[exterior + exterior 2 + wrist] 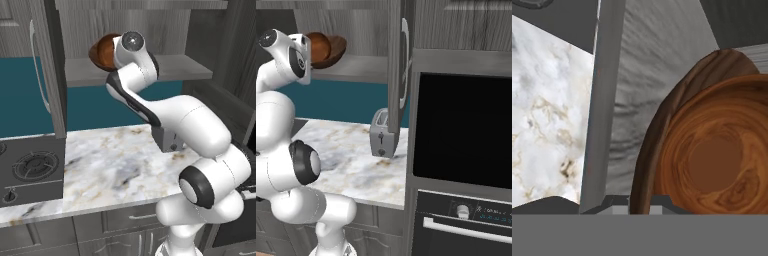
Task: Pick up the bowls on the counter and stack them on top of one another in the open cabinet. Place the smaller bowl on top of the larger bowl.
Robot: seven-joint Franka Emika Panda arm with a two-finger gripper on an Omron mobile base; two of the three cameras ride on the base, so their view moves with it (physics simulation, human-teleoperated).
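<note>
two wood-grain bowls nested: smaller bowl (717, 165) reddish-brown, larger bowl (662, 130) darker; claw closed on larger bowl's rim.

The table (110, 170), a white marble slab with grey and tan veins, carries a grey toaster (382, 134) near its far edge, at about 3 o'clock. The flat grey cabinet shelf (363, 69) above bears the larger bowl (335, 52), and the smaller bowl (320, 46) is seen inside it.

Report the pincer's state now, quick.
Pincer: closed on the rim of the bowl, at the cabinet shelf.
</note>
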